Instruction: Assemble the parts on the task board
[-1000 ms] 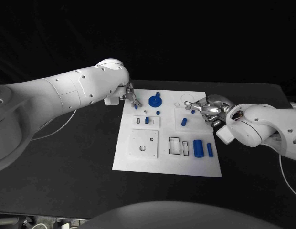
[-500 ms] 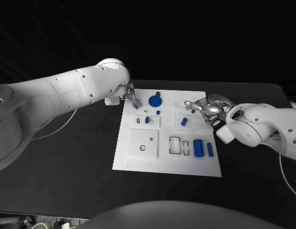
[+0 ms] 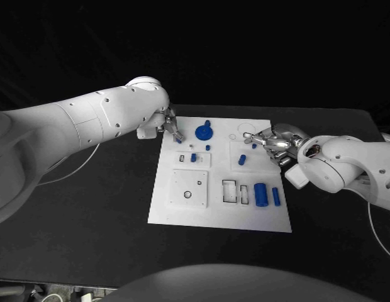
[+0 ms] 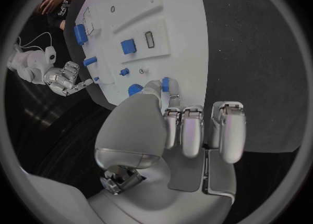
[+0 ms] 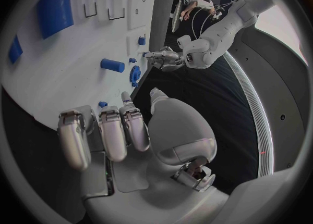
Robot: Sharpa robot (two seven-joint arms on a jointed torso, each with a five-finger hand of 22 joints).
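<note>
White task board lies mid-frame on the black table, carrying small blue parts: a gear near its top edge, a large cylinder lower right. At the board's upper left corner the left hand pinches a small blue peg with its fingertips, it seems. At the upper right edge the right hand hovers, fingers close together and slightly curled, apparently holding nothing.

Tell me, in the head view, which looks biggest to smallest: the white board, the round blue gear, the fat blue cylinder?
1. White task board.
2. Round blue gear and fat blue cylinder: they look about alike, so no ranking.
</note>
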